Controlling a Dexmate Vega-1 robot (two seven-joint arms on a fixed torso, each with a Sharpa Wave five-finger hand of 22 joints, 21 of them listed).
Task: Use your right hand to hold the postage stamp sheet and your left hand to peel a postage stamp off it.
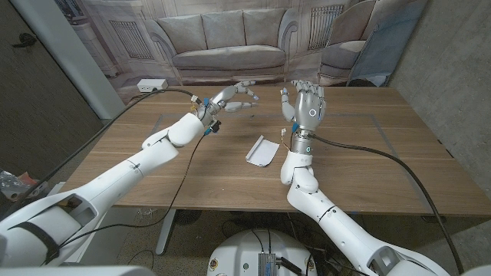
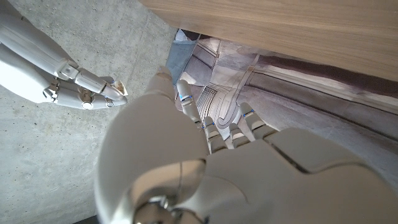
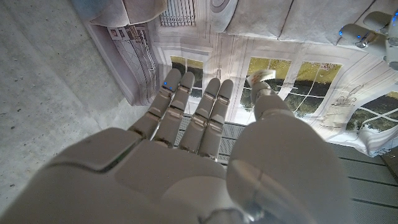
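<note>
Lying on the wooden table, the stamp sheet sits just beside the right forearm, touched by neither hand. The right hand stands upright above it, fingers spread and empty. The left hand hovers well apart, fingers loosely apart, holding nothing.

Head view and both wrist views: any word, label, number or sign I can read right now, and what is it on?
None can be read.
Stamp sheet: white, lying on the table; any print is too small to make out.
White box at the table's far left edge: no legible marking.
Left hand and right hand: no lettering visible.
</note>
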